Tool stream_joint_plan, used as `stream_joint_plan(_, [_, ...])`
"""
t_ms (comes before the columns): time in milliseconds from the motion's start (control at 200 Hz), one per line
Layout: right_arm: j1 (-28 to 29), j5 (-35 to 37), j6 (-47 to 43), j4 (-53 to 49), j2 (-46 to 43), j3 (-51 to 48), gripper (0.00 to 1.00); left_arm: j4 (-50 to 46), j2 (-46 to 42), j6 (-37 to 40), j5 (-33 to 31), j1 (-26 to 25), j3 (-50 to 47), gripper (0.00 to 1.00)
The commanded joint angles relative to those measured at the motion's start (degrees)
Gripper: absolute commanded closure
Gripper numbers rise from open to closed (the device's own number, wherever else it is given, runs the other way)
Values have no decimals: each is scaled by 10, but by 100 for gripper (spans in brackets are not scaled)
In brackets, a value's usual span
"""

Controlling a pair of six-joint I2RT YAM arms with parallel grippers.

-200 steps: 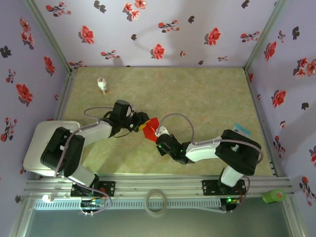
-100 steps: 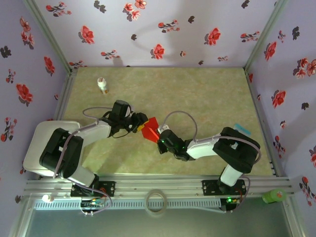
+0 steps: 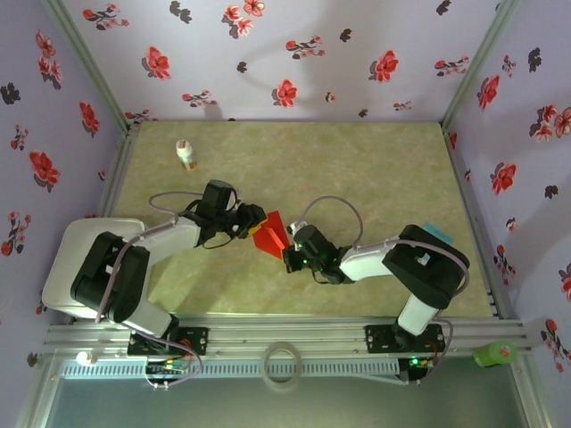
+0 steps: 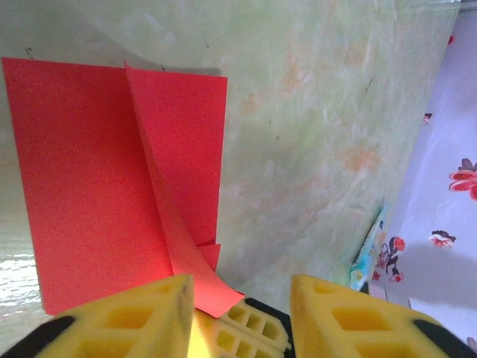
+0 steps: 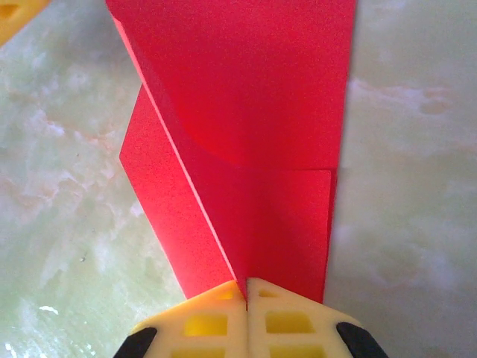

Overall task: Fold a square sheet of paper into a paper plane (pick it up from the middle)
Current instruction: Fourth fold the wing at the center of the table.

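The square sheet of paper (image 3: 270, 234) is bright red and folded narrower, with a centre crease and one flap standing up. It sits on the table between the two grippers. My right gripper (image 5: 247, 287) is shut on the sheet's (image 5: 246, 134) near edge at the crease, and it comes in from the lower right (image 3: 290, 251). My left gripper (image 4: 238, 292) is at the opposite side (image 3: 255, 222), open. Its yellow fingers (image 4: 138, 317) stand apart, and a loose corner of the sheet (image 4: 97, 171) lies between them close to the left one.
A small white bottle with an orange band (image 3: 186, 153) stands at the back left. A teal-and-white card (image 3: 436, 234) lies by the right arm's elbow, also seen near the wall (image 4: 370, 252). A white board (image 3: 67, 259) is at the left edge. The metal frame rail (image 3: 285, 334) runs along the front.
My right wrist has swung to the right, turning the red sheet a little. The left arm has stayed in place, and its jaws have narrowed slightly.
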Motion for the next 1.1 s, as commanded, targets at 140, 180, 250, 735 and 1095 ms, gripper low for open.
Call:
stream_joint_plan(140, [-41,-105,78,34,17,-9,96,-4,-13,19,-2,6,9,82])
stream_joint_plan(180, [-47,-115,87,43,20,-11,96,-3,-11,22,0,6,9,85])
stream_joint_plan(250, [-54,-127,101,59,25,-15,97,4,-6,23,5,6,8,90])
stream_joint_plan(735, [-81,-178,161,107,37,-35,98,75,48,23,58,3,6,94])
stream_joint_plan(1095, [-90,-188,200,144,51,-54,100,103,98,26,76,-12,17,95])
